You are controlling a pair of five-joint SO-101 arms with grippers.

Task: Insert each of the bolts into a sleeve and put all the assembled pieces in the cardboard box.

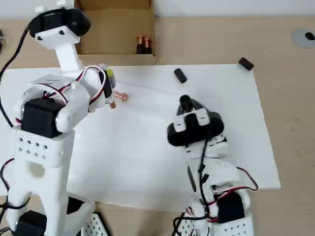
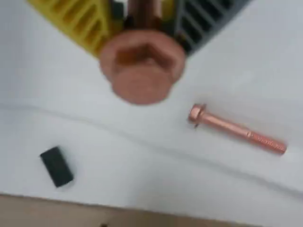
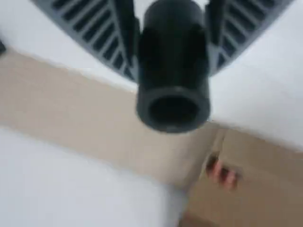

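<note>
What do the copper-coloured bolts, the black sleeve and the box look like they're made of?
Held bolt and loose bolt: probably metal, copper-coloured with a mild sheen, and with flanged hex heads. Held sleeve: a matte black hollow tube, perhaps plastic or rubber; the look leaves it open. Cardboard box: plain brown cardboard with dull, flat walls.

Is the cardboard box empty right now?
Not empty: two sleeved bolts sit inside the cardboard box.
</note>
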